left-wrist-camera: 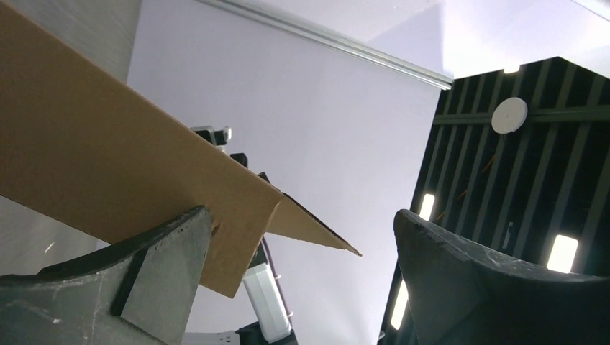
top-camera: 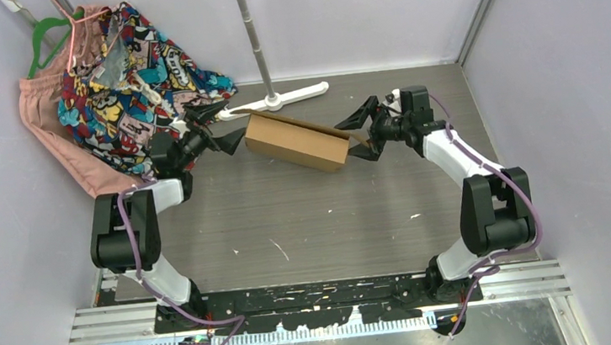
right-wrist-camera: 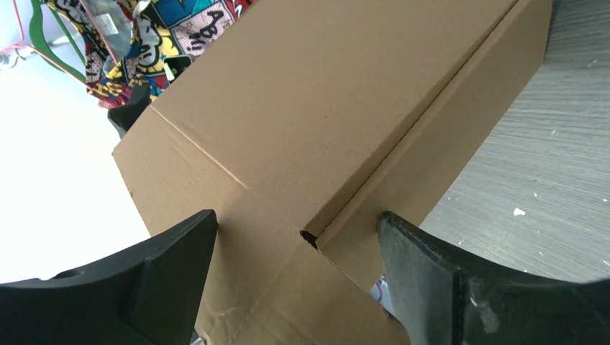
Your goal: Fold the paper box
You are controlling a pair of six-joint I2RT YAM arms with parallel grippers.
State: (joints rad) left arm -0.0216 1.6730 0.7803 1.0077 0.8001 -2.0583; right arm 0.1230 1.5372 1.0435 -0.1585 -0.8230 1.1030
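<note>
The paper box (top-camera: 295, 142), plain brown cardboard and partly folded, is held up above the grey table (top-camera: 315, 222) at the far middle, between my two grippers. My left gripper (top-camera: 217, 128) is open at the box's left end. In the left wrist view one of its fingers (left-wrist-camera: 169, 266) touches the underside of a cardboard panel (left-wrist-camera: 108, 158), and the other stands far off it. My right gripper (top-camera: 363, 133) is open and straddles the right end. In the right wrist view the box (right-wrist-camera: 316, 122) fills the gap between the fingers (right-wrist-camera: 431, 280), with a side wall and an end flap there.
A colourful comic-print garment (top-camera: 128, 80) and a pink one (top-camera: 53, 129) hang on hangers at the back left, close behind the left gripper. A metal pole with a white foot (top-camera: 282, 99) stands just behind the box. Walls close in left, right and back.
</note>
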